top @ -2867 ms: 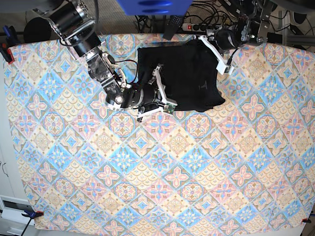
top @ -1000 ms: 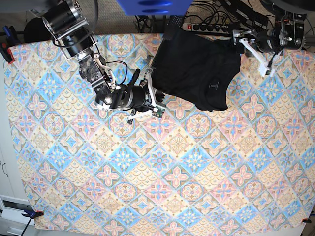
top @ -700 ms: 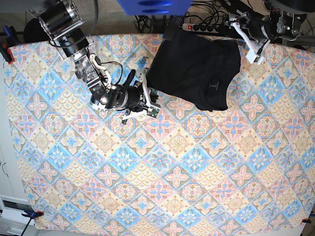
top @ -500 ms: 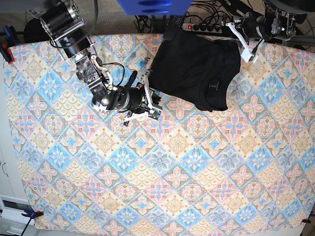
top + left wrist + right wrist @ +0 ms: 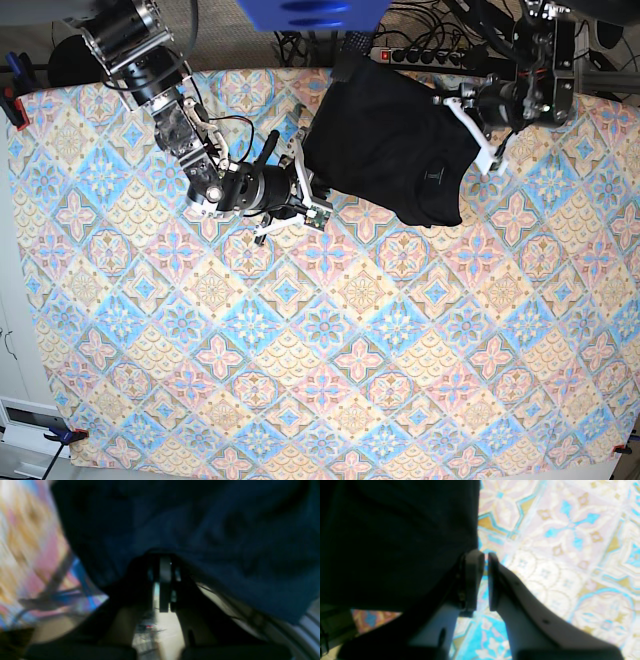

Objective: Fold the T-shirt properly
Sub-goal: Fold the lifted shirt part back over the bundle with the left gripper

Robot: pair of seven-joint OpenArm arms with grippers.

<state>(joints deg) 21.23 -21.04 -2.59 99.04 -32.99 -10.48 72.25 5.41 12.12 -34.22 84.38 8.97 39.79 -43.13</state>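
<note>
Black, soft and matte, the short-sleeved cloth T-shirt (image 5: 395,150) lies bunched between both arms, the right gripper (image 5: 300,185) nearly closed at its near-left edge, the left gripper (image 5: 478,125) pinched shut at its right edge.

Lab; power strip (image 5: 420,57), cables (image 5: 300,45) behind patterned table (image 5: 330,330)

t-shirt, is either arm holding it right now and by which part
Only the left is. The right end effector is beside the T-shirt, holding nothing, and the left end effector is closed on a fold of it.
</note>
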